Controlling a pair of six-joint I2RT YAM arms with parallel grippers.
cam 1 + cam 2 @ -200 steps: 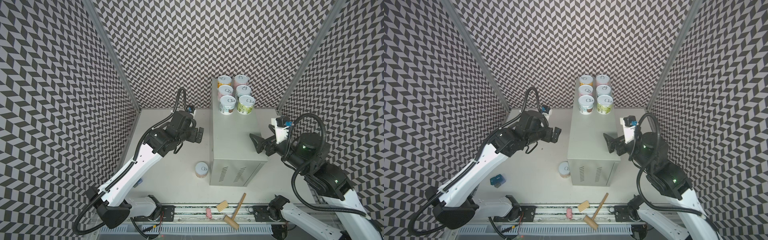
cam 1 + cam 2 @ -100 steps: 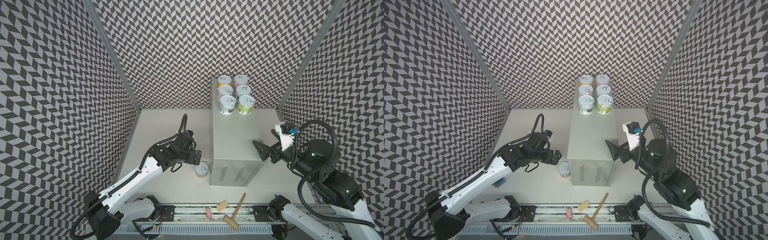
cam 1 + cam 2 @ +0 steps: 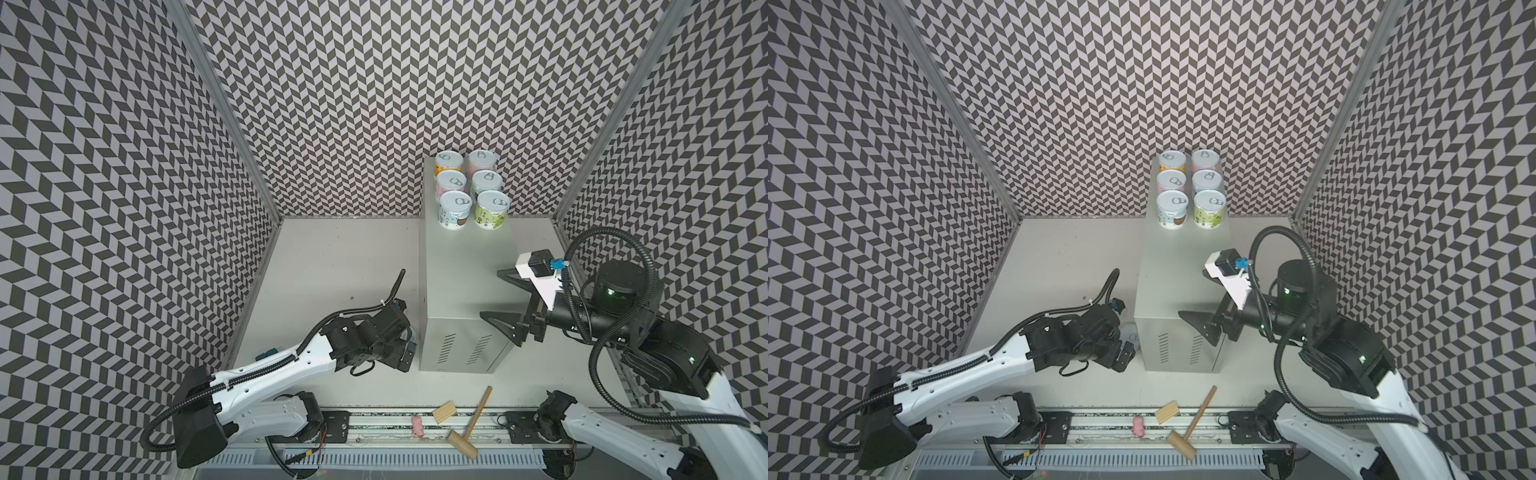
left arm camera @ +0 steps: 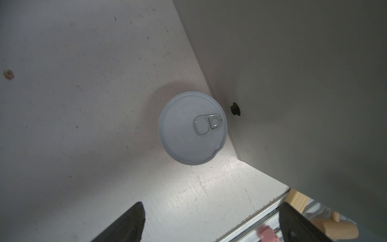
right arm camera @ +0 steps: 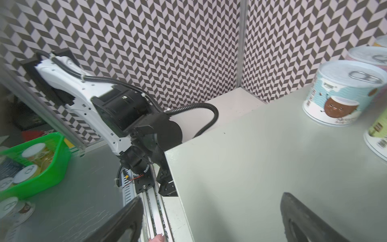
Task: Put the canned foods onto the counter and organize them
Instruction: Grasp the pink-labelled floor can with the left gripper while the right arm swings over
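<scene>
HIDDEN: can on the table (image 4: pixel 191 128), label unseen in left wrist view, nearly covered by left arm (image 3: pixel 291 365) in both top views | CUT OFF: left gripper (image 4: pixel 211 205) and right gripper (image 5: pixel 211 197), fingers run past frame edge; green-label can (image 5: pixel 377 136), partly out of frame | BLURRED: green basket (image 5: pixel 54 163), contents unclear

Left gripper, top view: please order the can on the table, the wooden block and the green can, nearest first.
1. Loose can, on the table, right by the left gripper.
2. Wooden block, at the table's front edge.
3. Green can, up on the cabinet.
</scene>
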